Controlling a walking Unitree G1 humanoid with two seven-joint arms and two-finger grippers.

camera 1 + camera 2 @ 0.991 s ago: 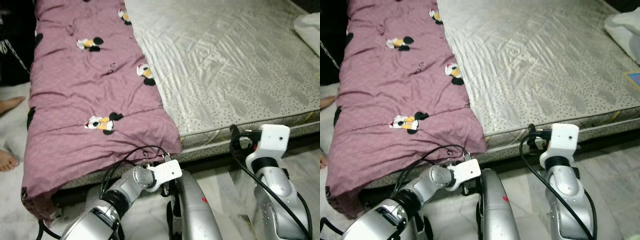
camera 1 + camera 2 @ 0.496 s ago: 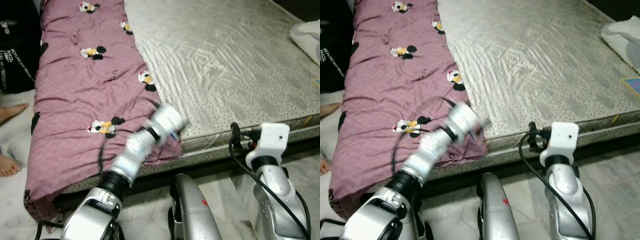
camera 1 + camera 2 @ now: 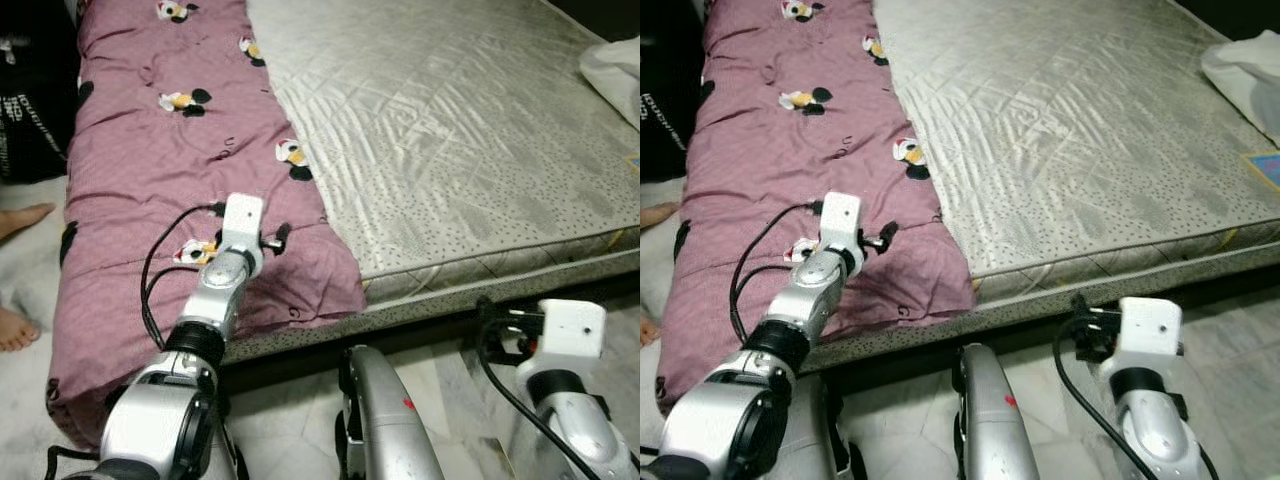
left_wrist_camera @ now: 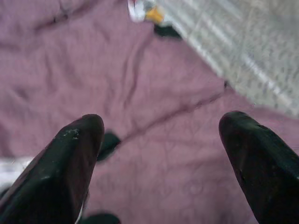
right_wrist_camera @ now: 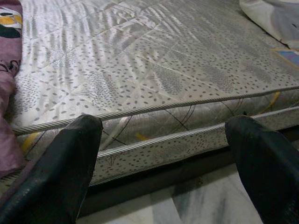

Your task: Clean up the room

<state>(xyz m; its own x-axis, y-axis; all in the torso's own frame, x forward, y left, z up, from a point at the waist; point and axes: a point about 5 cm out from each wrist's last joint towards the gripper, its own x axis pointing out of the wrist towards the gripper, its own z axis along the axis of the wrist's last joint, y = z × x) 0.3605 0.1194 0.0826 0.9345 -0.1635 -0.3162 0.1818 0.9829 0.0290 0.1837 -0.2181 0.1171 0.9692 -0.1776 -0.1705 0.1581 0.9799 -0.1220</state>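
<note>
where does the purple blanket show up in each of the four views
Left eye view: the purple blanket covers the left part of the bed, under the left end effector.
Right eye view: same place, at left.
Left wrist view: it lies across the frame beyond the open black fingers.
Right wrist view: a strip of it at one edge.
Shared landmark: the blanket's edge against the grey mattress.

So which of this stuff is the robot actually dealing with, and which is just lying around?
In the job:
- purple blanket
- left gripper, open above it
- mattress

Just lying about:
- white cloth at the mattress's far corner
- right gripper, open, low by the mattress edge
- a person's feet
</note>
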